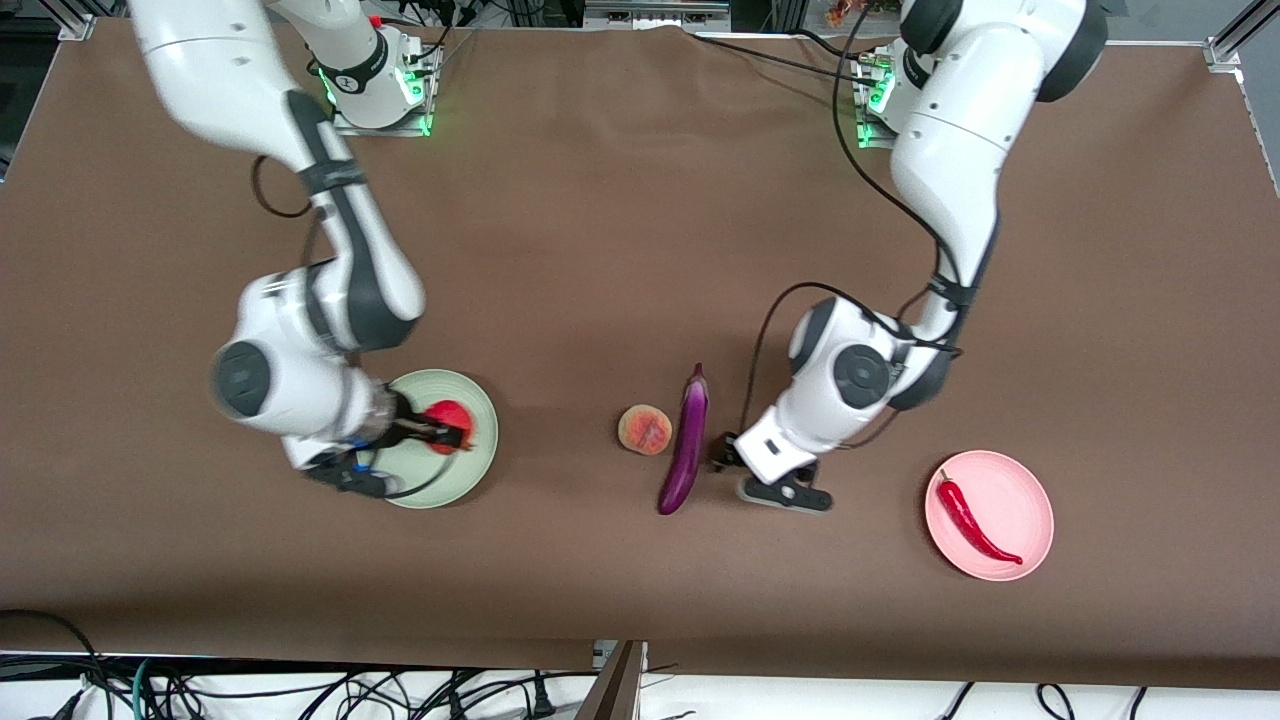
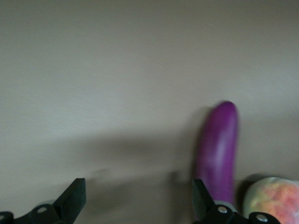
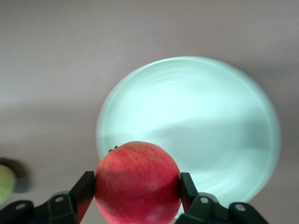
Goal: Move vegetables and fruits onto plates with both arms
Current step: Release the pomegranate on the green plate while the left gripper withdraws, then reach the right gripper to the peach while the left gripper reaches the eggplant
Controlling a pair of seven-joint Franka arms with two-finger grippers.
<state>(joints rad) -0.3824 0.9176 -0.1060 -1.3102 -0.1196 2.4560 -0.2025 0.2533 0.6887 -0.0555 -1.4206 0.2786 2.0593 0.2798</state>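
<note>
My right gripper [image 1: 447, 430] is shut on the red apple [image 1: 450, 424] and holds it over the mint green plate [image 1: 470, 472]. The right wrist view shows the apple [image 3: 138, 184] between the fingers [image 3: 84, 189], over the plate's [image 3: 196, 116] rim. My left gripper [image 1: 722, 450] is open and empty, low beside the purple eggplant [image 1: 684, 445] on the cloth. The eggplant [image 2: 217, 149] lies just outside one fingertip [image 2: 200, 193] of that gripper [image 2: 138, 189]. The peach [image 1: 645, 429] lies beside the eggplant, toward the right arm's end, and also shows in the left wrist view [image 2: 273, 200]. The red chili [image 1: 975, 520] lies on the pink plate [image 1: 1030, 495].
A brown cloth [image 1: 600, 250] covers the table. Cables hang along the table's edge nearest the front camera [image 1: 400, 690]. A small pale green thing [image 3: 4, 184] shows at the edge of the right wrist view; I cannot tell what it is.
</note>
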